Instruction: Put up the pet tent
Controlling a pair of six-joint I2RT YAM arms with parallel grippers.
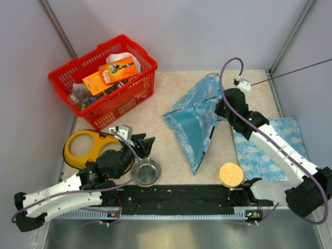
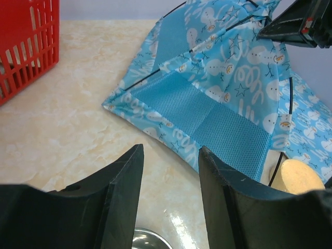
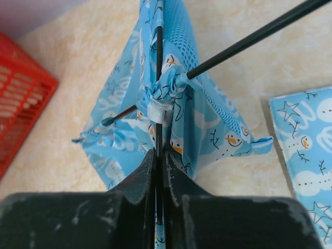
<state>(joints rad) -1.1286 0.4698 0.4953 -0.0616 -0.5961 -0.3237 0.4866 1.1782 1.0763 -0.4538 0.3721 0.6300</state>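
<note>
The pet tent (image 1: 196, 116) is light-blue printed fabric with thin dark poles, half collapsed in the middle of the table; it also shows in the left wrist view (image 2: 218, 93) and right wrist view (image 3: 171, 104). My right gripper (image 3: 159, 151) is shut on one thin dark pole (image 3: 158, 57) just below the fabric knot where the poles cross; in the top view it is at the tent's right upper side (image 1: 224, 106). My left gripper (image 2: 170, 155) is open and empty, high over the table left of the tent, above the steel bowl (image 1: 146, 171).
A red basket (image 1: 104, 78) full of items stands at the back left. A yellow ring-shaped object (image 1: 83, 148) lies by the left arm. A flat blue printed mat (image 1: 270, 148) lies at the right. A round tan disc (image 1: 231, 175) sits near the front rail.
</note>
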